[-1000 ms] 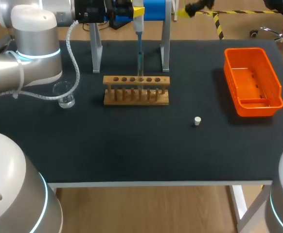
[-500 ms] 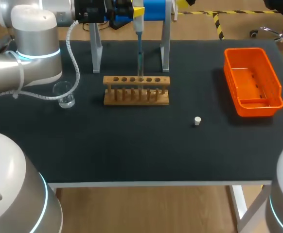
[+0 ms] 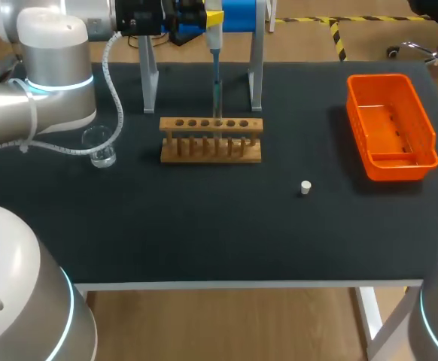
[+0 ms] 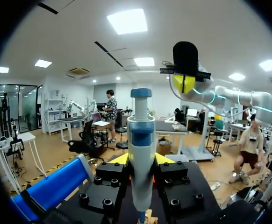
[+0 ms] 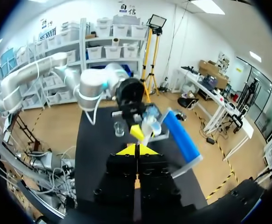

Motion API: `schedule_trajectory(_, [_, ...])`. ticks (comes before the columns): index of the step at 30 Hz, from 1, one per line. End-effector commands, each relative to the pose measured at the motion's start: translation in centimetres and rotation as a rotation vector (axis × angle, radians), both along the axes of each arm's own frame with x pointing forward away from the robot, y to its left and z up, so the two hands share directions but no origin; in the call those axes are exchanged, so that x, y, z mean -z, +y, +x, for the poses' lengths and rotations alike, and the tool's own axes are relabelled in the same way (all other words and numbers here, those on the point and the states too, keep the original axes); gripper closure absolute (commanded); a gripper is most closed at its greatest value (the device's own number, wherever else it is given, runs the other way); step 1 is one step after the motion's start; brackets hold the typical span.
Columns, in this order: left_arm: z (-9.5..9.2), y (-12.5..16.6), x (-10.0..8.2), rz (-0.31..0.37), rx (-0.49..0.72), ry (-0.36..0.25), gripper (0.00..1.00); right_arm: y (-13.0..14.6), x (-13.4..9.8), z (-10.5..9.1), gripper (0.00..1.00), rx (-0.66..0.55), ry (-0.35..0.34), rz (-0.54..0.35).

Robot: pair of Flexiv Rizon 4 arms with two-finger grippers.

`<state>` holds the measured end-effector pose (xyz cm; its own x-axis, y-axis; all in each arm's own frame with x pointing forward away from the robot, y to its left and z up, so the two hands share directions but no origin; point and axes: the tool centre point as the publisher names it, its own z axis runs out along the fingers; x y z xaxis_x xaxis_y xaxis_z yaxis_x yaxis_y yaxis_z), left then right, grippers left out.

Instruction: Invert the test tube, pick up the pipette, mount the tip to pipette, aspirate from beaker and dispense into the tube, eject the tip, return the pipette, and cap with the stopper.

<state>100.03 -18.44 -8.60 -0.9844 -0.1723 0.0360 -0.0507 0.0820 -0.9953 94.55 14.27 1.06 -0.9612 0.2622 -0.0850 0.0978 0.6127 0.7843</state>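
Left tool is clamped on the blue-and-white pipette, its yellow tips pressing from both sides, over the far side of the bench. A glass beaker stands at the left. The wooden rack sits mid-bench, with the pipette's thin end reaching down to it. To its right lies the white stopper, then an orange basket. The right tool has its fingers together, holding nothing.
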Motion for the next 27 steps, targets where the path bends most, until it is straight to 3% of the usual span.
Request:
schedule_trajectory(1, [0.0,0.0,-0.1,0.003,0.001,0.001,1.0,2.0,-0.8,2.1,1.0,-0.005,0.013,0.021])
schedule_trajectory(11, [0.0,0.0,-0.1,0.003,0.001,0.001,1.0,5.3,-2.0,4.4,1.0,-0.009,0.009,0.098])
schedule_trajectory(27, [0.0,0.0,-0.1,0.003,0.001,0.001,1.0,8.2,0.3,6.0,1.0,-0.057,0.025,0.14])
